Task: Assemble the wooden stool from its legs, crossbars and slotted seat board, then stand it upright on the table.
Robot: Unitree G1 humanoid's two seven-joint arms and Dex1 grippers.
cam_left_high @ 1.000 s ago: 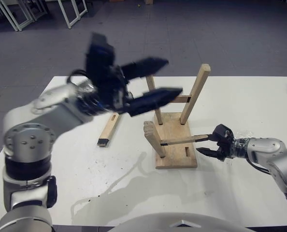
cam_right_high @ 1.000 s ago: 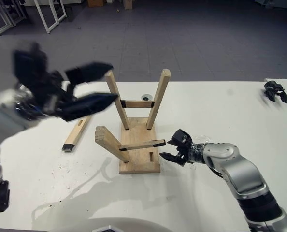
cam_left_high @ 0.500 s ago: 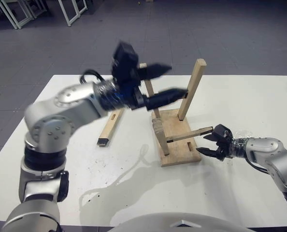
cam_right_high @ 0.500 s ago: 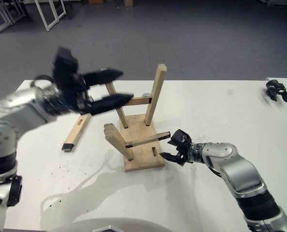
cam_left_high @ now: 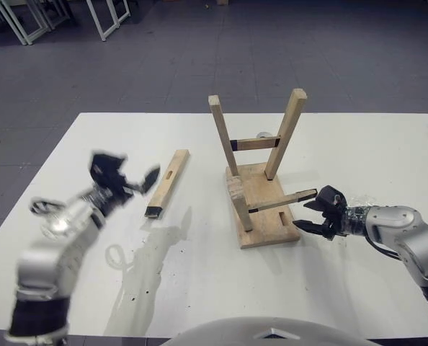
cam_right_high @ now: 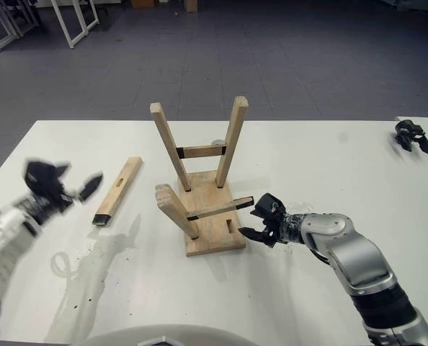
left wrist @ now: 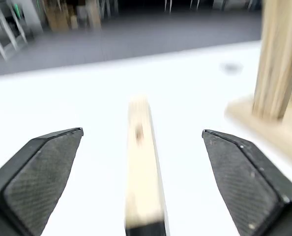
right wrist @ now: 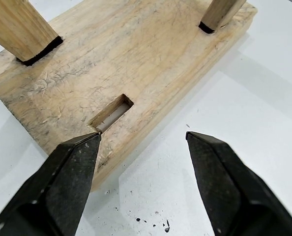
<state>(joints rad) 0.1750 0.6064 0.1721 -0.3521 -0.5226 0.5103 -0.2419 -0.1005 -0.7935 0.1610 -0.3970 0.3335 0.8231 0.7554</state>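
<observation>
A long white surface (cam_left_high: pixel 199 288) stands in a big room with a dark grey floor (cam_left_high: pixel 308 50) and white metal frames (cam_left_high: pixel 106 14) far back. The half-built wooden stool sits upside down in the middle: its flat slotted seat board (cam_left_high: pixel 272 227) lies on the surface, two pale legs (cam_left_high: pixel 224 137) stand up from it with a short crossbar (cam_left_high: pixel 256 143) between them, and a third leg (cam_left_high: pixel 239 205) leans with a thin crossbar (cam_left_high: pixel 282 201) poking sideways. One loose wooden leg (cam_left_high: pixel 167 182) lies flat to the left. The right pincer (cam_left_high: pixel 302 214) is spread open just beside the board and has stayed there. The left pincer (left wrist: pixel 142 131), also spread open and holding nothing, was up by the standing legs a moment ago and has dropped low near the loose leg.
</observation>
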